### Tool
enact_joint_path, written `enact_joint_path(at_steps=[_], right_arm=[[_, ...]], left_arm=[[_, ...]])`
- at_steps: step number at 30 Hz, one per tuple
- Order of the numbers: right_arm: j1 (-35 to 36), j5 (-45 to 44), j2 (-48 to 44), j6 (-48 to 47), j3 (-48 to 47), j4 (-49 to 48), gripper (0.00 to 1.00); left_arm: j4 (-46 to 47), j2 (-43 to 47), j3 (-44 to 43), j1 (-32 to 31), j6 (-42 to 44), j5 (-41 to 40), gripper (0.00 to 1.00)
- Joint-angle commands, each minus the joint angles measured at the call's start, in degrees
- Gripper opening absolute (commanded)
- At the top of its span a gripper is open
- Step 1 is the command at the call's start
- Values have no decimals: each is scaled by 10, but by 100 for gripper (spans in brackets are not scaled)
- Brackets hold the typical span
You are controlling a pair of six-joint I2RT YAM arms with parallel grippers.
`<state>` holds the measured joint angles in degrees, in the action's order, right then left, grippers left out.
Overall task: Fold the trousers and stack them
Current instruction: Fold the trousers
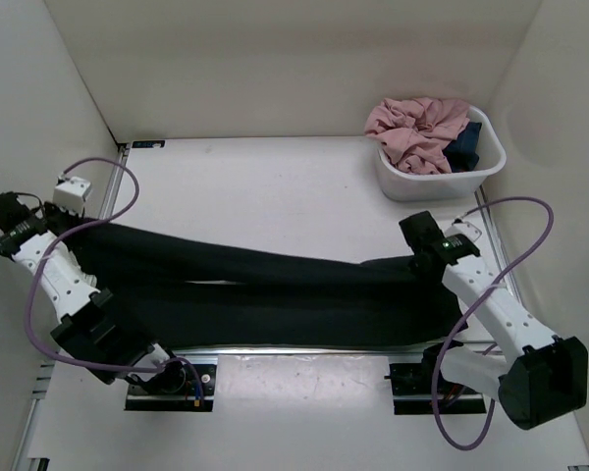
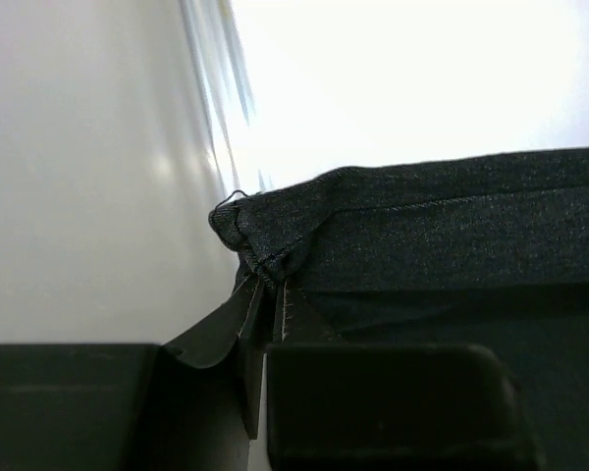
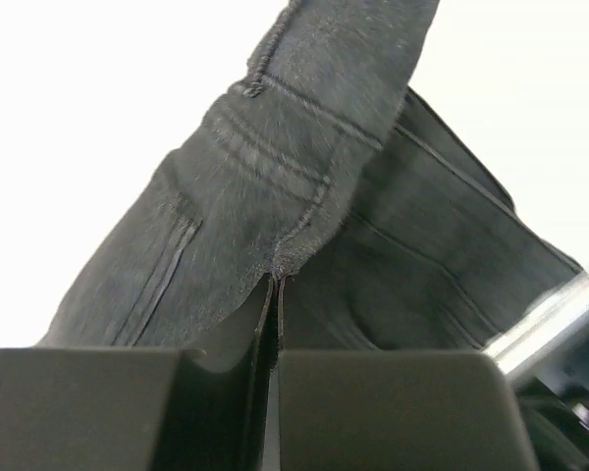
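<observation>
White table (image 1: 275,177) carries the trousers (image 1: 275,285), stretched left to right across its near half. Left gripper (image 2: 265,294) is clenched on the hemmed left end. Right gripper (image 3: 275,285) is clenched on the seamed right end. Tub (image 1: 432,186) at far right holds pink cloth (image 1: 412,128) and a blue garment (image 1: 466,145).

White plastic tub (image 1: 427,186) at far-right corner of a white table (image 1: 275,182), near the side wall. Crumpled pink garment (image 1: 412,128) heaped inside, rising above the rim; dark blue garment (image 1: 464,145) tucked beside it on the right. Plain white walls (image 1: 275,59) on 3 sides. Small dark strip (image 1: 147,144) at far-left corner, poss. a label; too small to read.
</observation>
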<state>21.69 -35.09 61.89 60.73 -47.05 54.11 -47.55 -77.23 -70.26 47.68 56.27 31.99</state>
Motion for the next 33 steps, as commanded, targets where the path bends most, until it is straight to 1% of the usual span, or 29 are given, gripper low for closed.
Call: enact_joint_path(at_steps=[1, 4, 5, 8, 9, 10, 11, 12, 13, 17, 18, 20, 25, 26, 27, 28, 30, 31, 32, 33], right_arm=[[-15, -88, 6, -27, -54, -5, 0], [-15, -88, -11, -32, -54, -5, 0], [-15, -88, -28, -32, -48, -5, 0], [-15, -62, -62, -12, -6, 1, 0], [-15, -53, -69, -6, 8, 9, 0], [-15, -41, -87, 1, 24, 20, 0], [-15, -19, -97, 8, 56, 26, 0], [-15, -10, -106, 24, 73, 32, 0], [-15, 0, -131, 32, 91, 45, 0], [-15, 48, -191, 62, 183, 43, 0], [-15, 56, -200, 71, 199, 43, 0], [-15, 69, -212, 83, 230, 43, 0], [-15, 75, -204, 88, 234, 49, 0], [-15, 75, -194, 88, 234, 49, 3], [-15, 75, -189, 88, 228, 49, 16], [-15, 75, -180, 88, 228, 54, 25], [-15, 75, -180, 75, 222, 62, 37], [-15, 75, -180, 75, 203, 62, 37], [-15, 68, -180, 53, 192, 70, 37], [-15, 68, -199, 42, 180, 76, 38]], left_arm=[[76, 10, -59, -16, -34, -1, 14], [87, 25, -52, -23, -34, -18, 14], [87, 31, -43, -23, -18, -29, 14], [87, 71, 34, -23, 37, -61, 14], [87, 81, 81, -17, 50, -83, 14], [87, 103, 104, -12, 61, -93, 14], [87, 115, 127, -5, 74, -100, 14], [87, 125, 149, 4, 106, -108, 14], [87, 145, 191, 25, 122, -108, 14], [81, 182, 282, 79, 198, -119, 14], [81, 188, 296, 87, 224, -119, 14], [75, 199, 320, 117, 244, -113, 14], [61, 186, 326, 170, 282, -107, 14], [55, 186, 326, 191, 288, -107, 15], [50, 177, 319, 202, 298, -101, 17], [42, 168, 319, 212, 308, -101, 25], [-3, 159, 306, 240, 356, -96, 34], [-23, 153, 306, 249, 373, -91, 38], [-40, 153, 300, 269, 406, -90, 41], [-74, 147, 293, 279, 425, -90, 41]])
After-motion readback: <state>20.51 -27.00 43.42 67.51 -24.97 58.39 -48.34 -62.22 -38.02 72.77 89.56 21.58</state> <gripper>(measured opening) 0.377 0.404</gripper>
